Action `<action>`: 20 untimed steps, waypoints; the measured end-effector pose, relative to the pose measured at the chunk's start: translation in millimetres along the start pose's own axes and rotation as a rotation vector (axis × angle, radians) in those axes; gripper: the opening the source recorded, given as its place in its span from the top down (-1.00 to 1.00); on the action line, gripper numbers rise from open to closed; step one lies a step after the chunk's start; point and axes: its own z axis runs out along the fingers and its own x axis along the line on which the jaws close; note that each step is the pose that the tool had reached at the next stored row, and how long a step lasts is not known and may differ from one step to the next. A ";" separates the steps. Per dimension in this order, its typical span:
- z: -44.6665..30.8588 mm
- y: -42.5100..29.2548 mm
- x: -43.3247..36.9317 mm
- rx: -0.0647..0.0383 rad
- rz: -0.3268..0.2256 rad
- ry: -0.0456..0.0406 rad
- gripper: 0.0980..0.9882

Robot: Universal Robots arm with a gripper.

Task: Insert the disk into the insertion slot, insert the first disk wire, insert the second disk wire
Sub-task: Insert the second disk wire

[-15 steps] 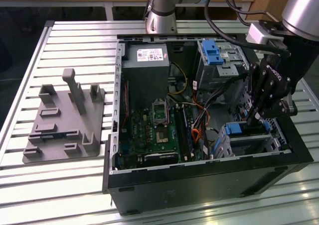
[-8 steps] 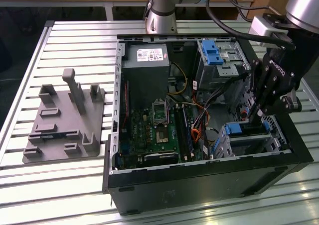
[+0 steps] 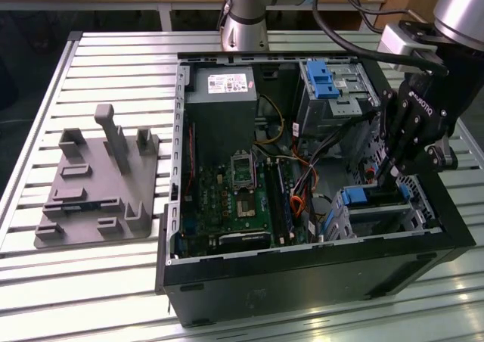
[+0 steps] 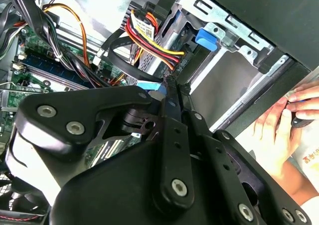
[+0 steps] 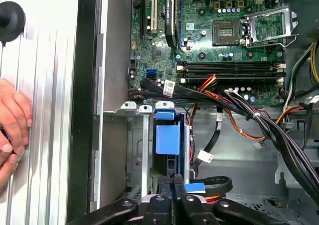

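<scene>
The disk [image 3: 372, 199], in its blue carrier, sits in the slot [image 3: 382, 215] at the near corner of the open case [image 3: 302, 274], on the exterior view's right. The first wrist view shows the blue carrier [image 5: 167, 135] seated between the cage's silver rails [image 5: 144, 145].

The tool [image 3: 386, 177] hangs from the arm [image 3: 454, 24], which comes in from the exterior view's upper right and points steeply down into the case, tip just over the disk's back end. In the first wrist view the two fingers [image 5: 172, 187] stand close together, side by side, at a blue-tagged flat cable [image 5: 195, 187] just behind the carrier; whether they pinch it or anything else I cannot tell.

The second wrist view looks along the tool's black links [image 4: 172, 150] to a blue connector [image 4: 149, 85] near the tip, with a red, yellow and black wire bundle [image 4: 149, 41] beyond.

The exterior view shows the grey fixture plate [image 3: 98, 183] lying on the slatted surface [image 3: 45, 281], close beside the case, and a second bay with a blue latch [image 3: 323, 79] at the far side.

Both wrist views show a person's hand [image 5: 12, 123] resting on the surface beside the case wall; in the second wrist view the hand [image 4: 284, 118] holds a small dark thing
</scene>
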 end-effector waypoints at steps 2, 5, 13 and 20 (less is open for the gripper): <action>0.0 0.0 0.0 0.000 0.000 -0.0019 0.89; 0.1 -0.1 0.0 0.000 -0.001 -0.0113 0.89; 0.2 0.0 0.5 0.000 -0.003 -0.0287 0.89; 1.2 0.2 2.1 0.000 -0.003 -0.0286 0.89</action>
